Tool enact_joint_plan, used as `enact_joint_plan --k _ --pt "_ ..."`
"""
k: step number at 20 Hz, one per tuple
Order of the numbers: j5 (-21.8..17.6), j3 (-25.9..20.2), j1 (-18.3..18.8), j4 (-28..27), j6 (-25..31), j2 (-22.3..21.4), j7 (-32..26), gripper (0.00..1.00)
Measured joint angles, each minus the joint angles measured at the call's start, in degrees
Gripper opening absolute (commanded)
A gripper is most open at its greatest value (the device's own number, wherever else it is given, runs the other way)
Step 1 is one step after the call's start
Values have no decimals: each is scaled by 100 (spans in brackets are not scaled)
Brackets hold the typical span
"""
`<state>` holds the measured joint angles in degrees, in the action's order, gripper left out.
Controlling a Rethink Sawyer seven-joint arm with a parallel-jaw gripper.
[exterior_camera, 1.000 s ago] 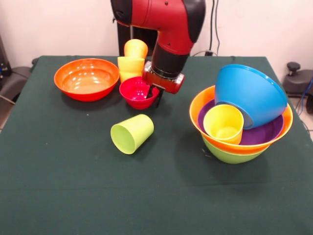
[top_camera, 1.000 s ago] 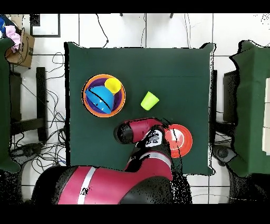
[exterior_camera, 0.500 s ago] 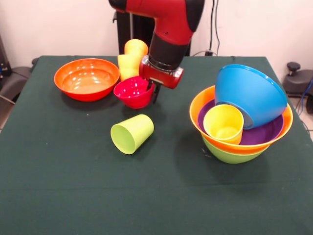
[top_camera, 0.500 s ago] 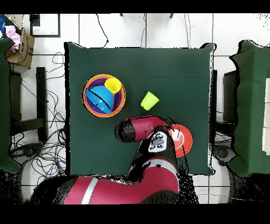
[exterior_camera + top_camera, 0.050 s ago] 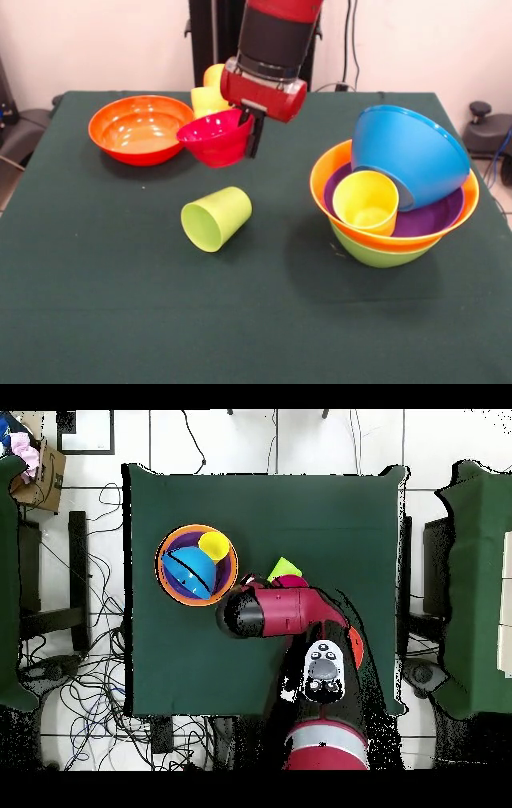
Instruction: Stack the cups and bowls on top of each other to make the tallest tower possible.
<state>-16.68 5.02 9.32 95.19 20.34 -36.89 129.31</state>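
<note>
Pincer (image 5: 250,132) pinches the rim of the small glossy magenta-red plastic bowl (image 5: 214,138), holding it tilted clear of the table (image 5: 104,304), left of the tower (image 5: 394,188). Carrying it level should help it seat squarely there.

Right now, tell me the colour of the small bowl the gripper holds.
Magenta-red. The small bowl, clamped by its rim in the gripper, shows best in the front view.

Glossy plastic bowls (image 5: 410,152), cups (image 5: 216,218); matt cloth table (image 5: 120,304).
</note>
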Motion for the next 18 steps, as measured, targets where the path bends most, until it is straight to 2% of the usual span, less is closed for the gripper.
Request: enact_joint_plan --k 10,13,14,18 --pt "359 -92 -160 -364 732 -305 0 0" --pt "500 -81 -341 -447 818 -325 0 0" --pt "624 -62 -526 -519 839 -324 1 0" --pt "843 -5 -892 -646 843 -323 2 0"
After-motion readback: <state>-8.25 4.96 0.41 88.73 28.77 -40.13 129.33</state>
